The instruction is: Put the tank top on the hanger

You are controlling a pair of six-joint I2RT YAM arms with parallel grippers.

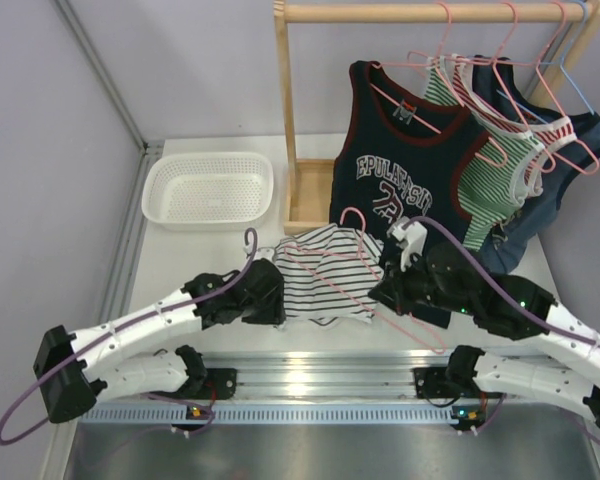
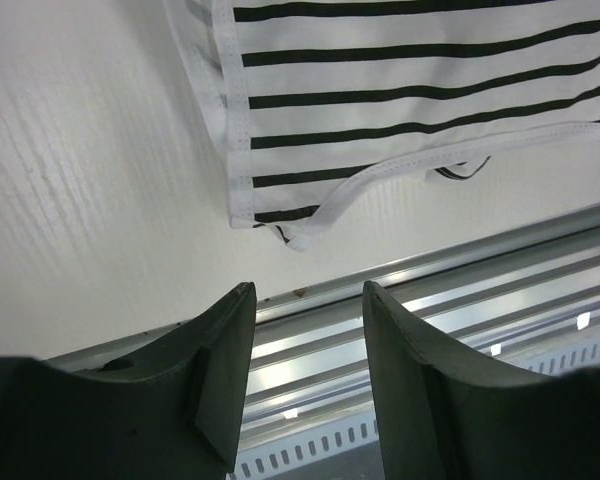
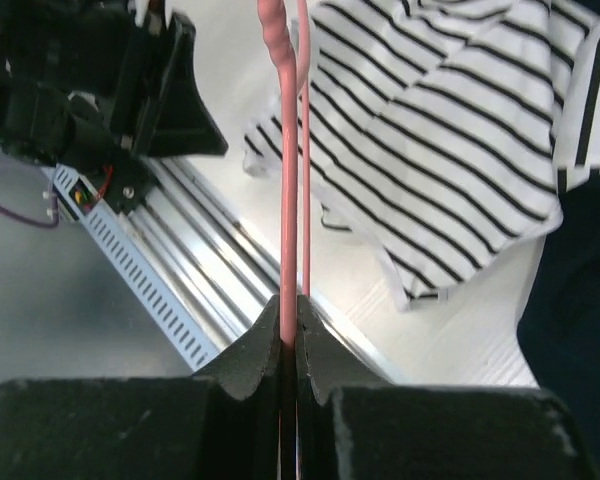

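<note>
Pink hanger [image 3: 289, 180], one, in right jaws

Top view: you look down from the near side over the whole table [image 1: 180, 255]. Wrist views: close, both sharing the tank top [image 2: 410, 100] and near rail [image 2: 460, 290].

From above, part of the hanger [image 1: 352, 214] was lost under the right arm [image 1: 480, 295], which also masked the spot where it was gripped. The left wrist view cut the tank top off at its top and right edges, leaving only a hemmed corner. In the right wrist view the hanger's wires ran off the top edge, hook unseen. The lettering on the navy top [image 1: 400, 140] was too small to read surely, perhaps with a number beneath.
</note>
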